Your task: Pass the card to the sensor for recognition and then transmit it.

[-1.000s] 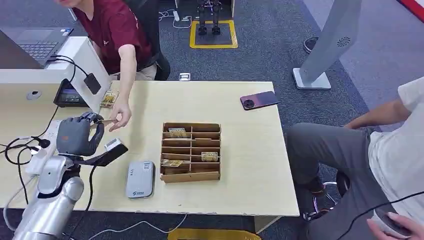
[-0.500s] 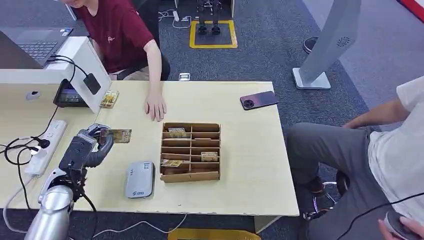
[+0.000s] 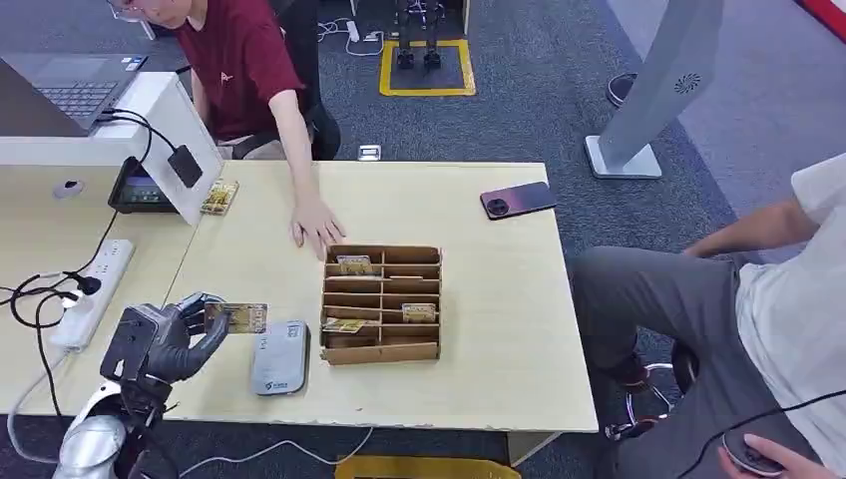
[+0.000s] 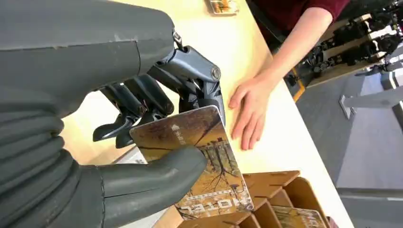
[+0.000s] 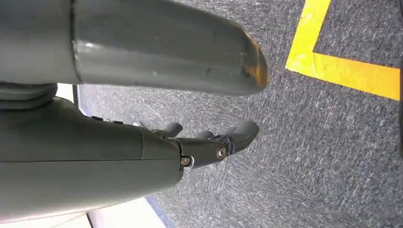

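My left hand (image 3: 165, 341) hovers over the table's near left part and pinches a yellow-brown hotel card (image 3: 237, 318) between thumb and fingers. In the left wrist view the card (image 4: 199, 156) sits under the thick thumb, its printed face showing. The grey card sensor (image 3: 279, 357) lies flat on the table just right of that hand, with the card's free end above its left edge. My right hand (image 5: 209, 142) hangs over grey carpet, fingers loosely extended and holding nothing.
A wooden slotted card box (image 3: 381, 302) with several cards stands right of the sensor. A person in red rests a hand (image 3: 317, 232) on the table behind the box. A phone (image 3: 516, 200), card stack (image 3: 218, 197), power strip (image 3: 92, 289) and a seated person (image 3: 758, 299) are nearby.
My left hand has drawn back toward the table's near edge with the card, ending beside the sensor. The person's hand let go of the card earlier and now rests near the box.
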Robot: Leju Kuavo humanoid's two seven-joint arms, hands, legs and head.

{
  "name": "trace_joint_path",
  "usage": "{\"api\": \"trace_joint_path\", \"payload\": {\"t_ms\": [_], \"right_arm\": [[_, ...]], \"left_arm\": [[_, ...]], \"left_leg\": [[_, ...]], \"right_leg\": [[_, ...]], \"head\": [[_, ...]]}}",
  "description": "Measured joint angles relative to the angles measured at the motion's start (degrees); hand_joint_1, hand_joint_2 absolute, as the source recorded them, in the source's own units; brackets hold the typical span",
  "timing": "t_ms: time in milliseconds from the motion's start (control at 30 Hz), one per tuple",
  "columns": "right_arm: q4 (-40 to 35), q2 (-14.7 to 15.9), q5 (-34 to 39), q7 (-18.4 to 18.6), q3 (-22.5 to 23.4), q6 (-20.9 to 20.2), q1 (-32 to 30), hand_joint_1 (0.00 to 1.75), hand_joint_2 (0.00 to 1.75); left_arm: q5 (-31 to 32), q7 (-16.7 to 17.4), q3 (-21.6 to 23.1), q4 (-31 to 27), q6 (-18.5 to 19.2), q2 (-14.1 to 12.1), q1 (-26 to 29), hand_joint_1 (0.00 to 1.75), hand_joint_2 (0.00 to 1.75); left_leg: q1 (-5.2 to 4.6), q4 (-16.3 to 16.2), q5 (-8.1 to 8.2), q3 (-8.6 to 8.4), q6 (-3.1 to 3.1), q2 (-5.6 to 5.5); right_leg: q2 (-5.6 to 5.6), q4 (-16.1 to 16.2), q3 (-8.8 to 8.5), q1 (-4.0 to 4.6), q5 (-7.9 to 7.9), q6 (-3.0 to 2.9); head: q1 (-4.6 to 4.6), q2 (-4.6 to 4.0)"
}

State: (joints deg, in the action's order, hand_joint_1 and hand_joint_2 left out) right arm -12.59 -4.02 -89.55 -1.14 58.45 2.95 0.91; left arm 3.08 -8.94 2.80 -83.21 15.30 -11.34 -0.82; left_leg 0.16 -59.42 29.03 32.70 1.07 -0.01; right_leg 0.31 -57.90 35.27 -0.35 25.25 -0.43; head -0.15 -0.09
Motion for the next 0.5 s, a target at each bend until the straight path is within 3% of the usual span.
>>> {"api": "trace_joint_path", "payload": {"t_ms": [233,500], "right_arm": [[0.0,0.0,0.0,0.06,0.2,0.0,0.0,0.0,0.0],[0.0,-0.02,-0.35,0.61,0.44,0.02,0.19,0.0,0.0]], "left_arm": [[0.37,0.67,0.0,-0.66,0.13,-0.42,1.01,1.75,1.75],[10.63,3.37,2.08,1.05,-4.88,-0.09,3.03,1.75,1.75]], "left_leg": [[0.0,0.0,0.0,0.0,0.0,0.02],[0.0,0.0,0.0,-0.02,0.0,0.03]], "right_leg": [[0.0,0.0,-0.02,-0.01,-0.01,0.0],[0.01,0.0,-0.01,0.0,-0.01,0.0]], "head": [[0.0,0.0],[-0.02,0.0]]}}
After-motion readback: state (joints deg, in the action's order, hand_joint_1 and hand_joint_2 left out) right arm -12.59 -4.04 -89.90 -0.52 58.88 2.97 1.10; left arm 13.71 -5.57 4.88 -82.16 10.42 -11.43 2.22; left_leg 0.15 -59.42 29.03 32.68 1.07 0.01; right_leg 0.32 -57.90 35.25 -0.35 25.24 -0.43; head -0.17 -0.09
